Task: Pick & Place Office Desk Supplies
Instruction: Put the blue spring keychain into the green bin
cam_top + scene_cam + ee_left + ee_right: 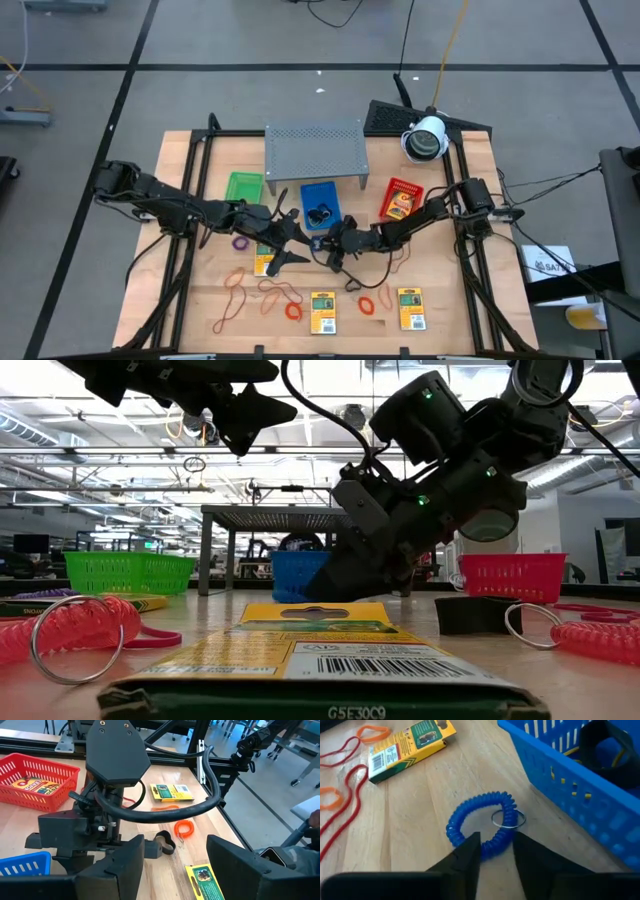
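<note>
Right gripper (496, 847): sits low on the light wooden table (180, 230), just in front of the blue plastic tray (560, 775). Straddles the near arc of a blue coiled plastic ring with a small metal key ring (482, 822). Jaws narrowly apart, one finger on each side of the coil. Cannot tell whether any pinch presses on it. Blue coil flat on the wood, close beside the tray wall, not lifted.

Left gripper (175, 870): hangs above the table in the low view, just beside the right gripper, pointed at it. Jaws wide apart, nothing between them.

Inside the blue tray: a dark looped band. Inside the red plastic tray (402, 190): a yellow printed packet (35, 784). Green plastic tray (243, 186) left of the blue one, all three in front of the grey perforated metal shelf (313, 150).

Across the front of the table:
- three flat yellow rectangular packets with green-black print (322, 312), one near the left gripper and two nearer the front edge
- thin orange-red rubber-band loops (235, 290) at front left
- two orange coiled rings (292, 311), one between the front packets and one left of them
- a small purple ring (240, 242) under the left arm
- another dark looped band on the wood, near the right gripper
</note>
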Robot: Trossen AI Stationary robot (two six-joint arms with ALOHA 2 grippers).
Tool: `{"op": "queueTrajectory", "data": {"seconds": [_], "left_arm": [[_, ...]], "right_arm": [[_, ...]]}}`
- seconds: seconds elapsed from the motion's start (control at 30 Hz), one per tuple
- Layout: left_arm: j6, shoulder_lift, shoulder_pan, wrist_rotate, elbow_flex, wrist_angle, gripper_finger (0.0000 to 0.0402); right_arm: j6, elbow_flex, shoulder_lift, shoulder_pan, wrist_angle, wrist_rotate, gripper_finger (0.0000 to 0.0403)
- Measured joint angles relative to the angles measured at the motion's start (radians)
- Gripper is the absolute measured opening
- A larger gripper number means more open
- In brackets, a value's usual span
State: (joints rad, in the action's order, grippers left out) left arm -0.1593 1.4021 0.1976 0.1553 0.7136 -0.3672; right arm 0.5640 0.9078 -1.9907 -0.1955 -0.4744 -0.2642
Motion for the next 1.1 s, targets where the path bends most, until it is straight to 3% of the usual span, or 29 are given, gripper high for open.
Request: {"op": "queueTrajectory", "data": {"seconds": [0.13,0.2,0.37,0.53,0.7,0.9,1.1], "left_arm": [[0.000,0.000,0.000,0.000,0.000,0.000,0.0225],[0.000,0.000,0.000,0.000,0.000,0.000,0.0225],[0.000,0.000,0.000,-0.001,0.000,0.000,0.0225],[-0.001,0.000,0.000,-0.002,0.000,0.000,0.0225],[-0.001,0.000,0.000,-0.018,0.000,-0.001,0.0225],[0.001,0.000,0.000,-0.095,0.000,-0.002,0.0225],[0.002,0.000,0.000,-0.109,0.000,-0.003,0.0225]], "right_arm": [[0.002,0.000,0.000,-0.002,0.017,0.009,0.0024],[0.002,0.000,0.000,-0.002,0.018,0.029,0.0009],[0.021,-0.001,0.000,-0.006,-0.004,0.094,0.0003],[-0.062,-0.007,0.001,-0.043,-0.177,0.183,0.0000],[-0.153,-0.005,0.056,-0.068,-0.273,0.171,0.0000],[-0.266,-0.004,0.152,-0.068,-0.251,0.164,0.0000],[-0.341,-0.004,0.276,-0.068,-0.108,0.135,0.0000]]}}
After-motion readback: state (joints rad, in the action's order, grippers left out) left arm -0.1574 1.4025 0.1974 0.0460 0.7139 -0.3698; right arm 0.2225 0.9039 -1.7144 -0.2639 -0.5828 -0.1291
